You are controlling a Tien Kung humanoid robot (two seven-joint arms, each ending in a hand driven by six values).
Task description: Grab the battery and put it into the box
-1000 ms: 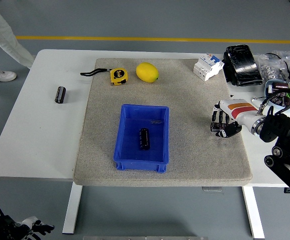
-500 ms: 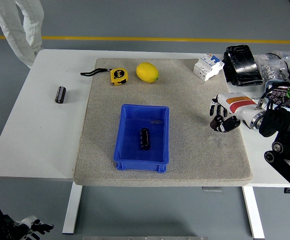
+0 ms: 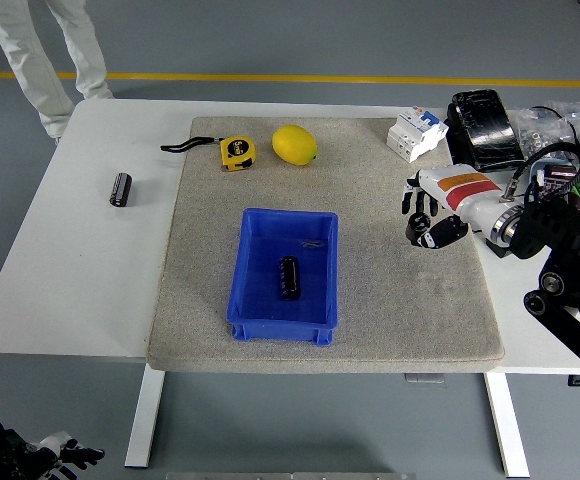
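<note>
— How many batteries do you count?
— Three. One battery (image 3: 289,277) lies inside the blue box (image 3: 255,322); a second battery (image 3: 120,189) sits on the bare white table (image 3: 60,280), well left of the grey mat (image 3: 390,300); a third is in my right hand.
— And your right hand (image 3: 425,215)?
— Over the mat's right side, fingers mostly closed, holding a battery.
— Anything hard to read?
— The clutter at the far right is cut off. A person's legs (image 3: 45,50) stand on the grey floor by a yellow line.
</note>
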